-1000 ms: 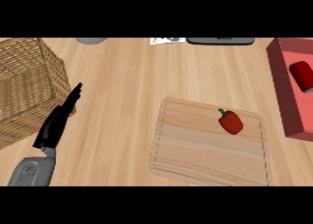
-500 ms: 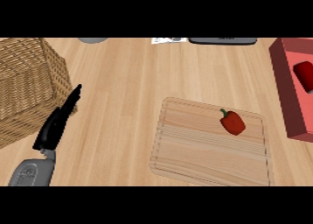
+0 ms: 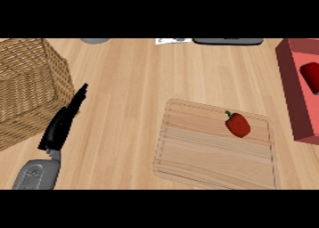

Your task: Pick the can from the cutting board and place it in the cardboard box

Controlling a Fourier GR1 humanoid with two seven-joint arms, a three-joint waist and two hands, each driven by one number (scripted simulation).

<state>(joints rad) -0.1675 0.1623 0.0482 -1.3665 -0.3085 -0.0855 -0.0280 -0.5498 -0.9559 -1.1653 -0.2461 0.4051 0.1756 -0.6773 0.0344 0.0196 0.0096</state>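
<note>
Grey forearm (image 3: 37, 174) first, mine on the left, coming up from the lower left corner of the frame. Above it my black left hand (image 3: 59, 128) stretches toward the upper right, its fingers (image 3: 77, 95) straight and close together, holding nothing. It lies just beside the right wall of the wicker basket (image 3: 24, 89), which fills the left edge of the frame; I cannot tell whether the two touch. My right hand does not show anywhere.

Right of centre, in the lower half, the wooden cutting board (image 3: 202, 156) lies flat on the light wooden counter (image 3: 136, 75), well apart from my hand. One thing sits on it, a red pepper (image 3: 238, 125) with a green stem, in the board's upper right part.

Farther up, at the right edge of the frame, stands the red box (image 3: 295, 107), partly cut off by the frame. The can (image 3: 315, 78), red with a pale end, lies on its side inside that box, tilted, well apart from the board.

Along the top edge lie a round grey thing (image 3: 95, 40) at the left, a white slip of paper (image 3: 173, 41) in the middle and a flat dark object (image 3: 228, 41) beside it, all only partly in view.
</note>
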